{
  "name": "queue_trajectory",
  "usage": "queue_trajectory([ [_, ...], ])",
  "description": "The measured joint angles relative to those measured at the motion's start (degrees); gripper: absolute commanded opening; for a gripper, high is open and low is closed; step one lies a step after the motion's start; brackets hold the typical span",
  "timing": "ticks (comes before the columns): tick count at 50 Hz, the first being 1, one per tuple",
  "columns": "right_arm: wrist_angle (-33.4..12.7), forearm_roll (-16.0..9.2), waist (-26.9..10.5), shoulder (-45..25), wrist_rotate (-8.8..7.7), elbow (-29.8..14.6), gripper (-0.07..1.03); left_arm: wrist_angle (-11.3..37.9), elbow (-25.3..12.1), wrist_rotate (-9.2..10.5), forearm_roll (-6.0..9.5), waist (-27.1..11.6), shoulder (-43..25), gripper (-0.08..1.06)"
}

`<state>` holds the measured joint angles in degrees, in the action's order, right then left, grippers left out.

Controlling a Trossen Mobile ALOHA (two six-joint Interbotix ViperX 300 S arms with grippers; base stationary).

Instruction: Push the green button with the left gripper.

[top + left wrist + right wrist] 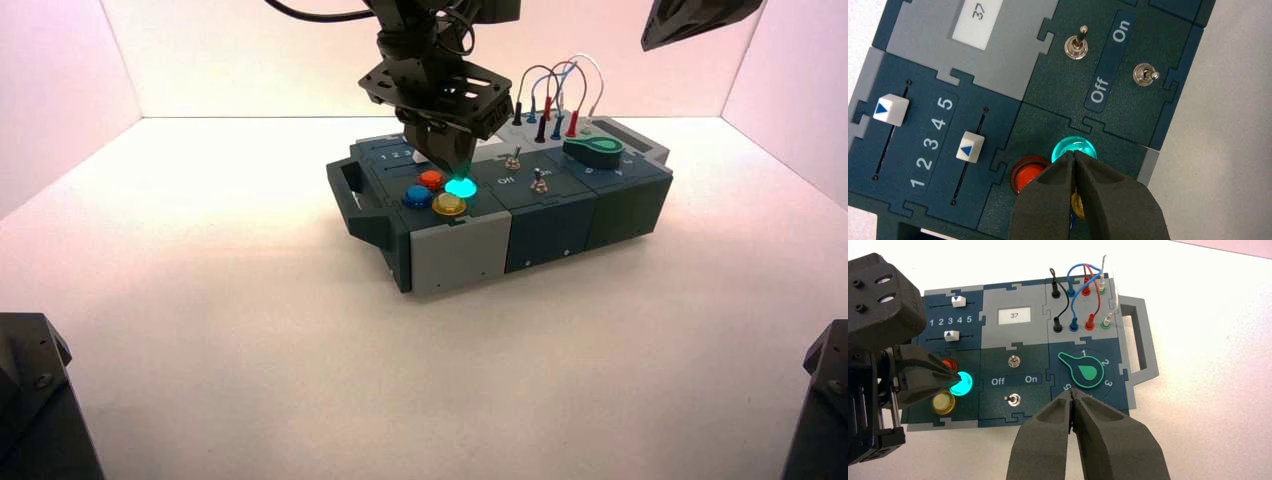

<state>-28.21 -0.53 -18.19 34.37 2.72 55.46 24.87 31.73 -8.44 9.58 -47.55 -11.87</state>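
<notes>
Pressing glowing green button (460, 187) with left gripper (449, 160), jaws closed | right gripper (1074, 399) raised, jaws closed

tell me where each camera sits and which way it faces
High view: above and behind the arms, looking down at the box; shows the left gripper on the lit green button, and a corner of the right arm at the top right.
Left wrist view: on the left arm, looking down past its shut fingers at the green button.
Right wrist view: on the raised right arm, looking down over the whole box past the shut right gripper.
Shared: all three views show the glowing green button.
</notes>
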Motion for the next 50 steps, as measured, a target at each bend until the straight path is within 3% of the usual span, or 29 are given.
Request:
queue_trajectory([
  [29, 0.0, 0.0, 0.0, -0.09, 0.0, 0.0, -0.02, 0.44, -0.53, -0.09, 0.0, 0.18, -0.26, -0.03],
  [50, -0.26, -0.26, 0.0, -0.18, 0.09, 0.0, -0.02, 0.09, 0.62, 1.05, 0.09, 0.62, 9.49, -0.03],
])
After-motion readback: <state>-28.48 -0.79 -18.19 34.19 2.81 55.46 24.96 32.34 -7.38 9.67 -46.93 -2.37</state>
